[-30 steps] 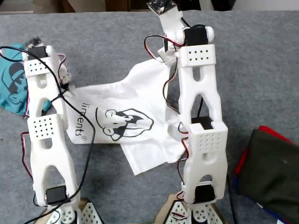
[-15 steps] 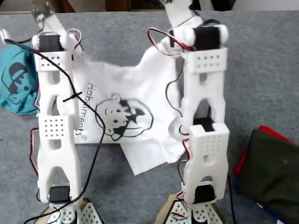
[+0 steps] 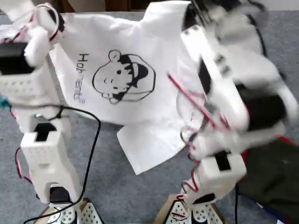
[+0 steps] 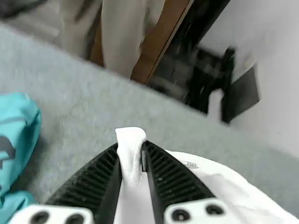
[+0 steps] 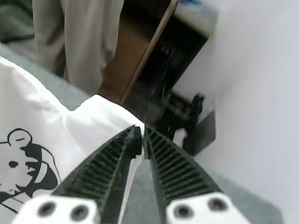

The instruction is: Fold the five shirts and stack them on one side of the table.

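Much of the white cotton T-shirt with the black cartoon-face print (image 3: 124,79) is hard to follow from above. Its side toward 3 o'clock disappears behind the blurred white right arm (image 3: 233,93), and its upper corners run up to the picture's 12 o'clock edge, where I cannot make out the fingers that hold them. The wrist views settle it. The left gripper (image 4: 132,144) has its black ribbed jaws pinched on a bunched fold of the white cloth. The right gripper (image 5: 142,133) has its jaws nearly together, with the shirt's edge caught at their tips. The shirt hangs spread between the two with the print facing up, while a lower flap (image 3: 149,149) rests on the grey felt table (image 3: 117,196) near the centre. The crumpled teal shirt (image 4: 14,135) lies on the felt beside the left gripper. From above only a sliver of it peeks past the white left arm (image 3: 37,116) at 9 o'clock. At 4 o'clock a dark green folded garment with a red edge (image 3: 275,177) is cut off by the frame and partly covered by the right arm. Bare felt lies open between the two arm bases at 6 o'clock. At 12 o'clock the table's far edge sits right under the held shirt.
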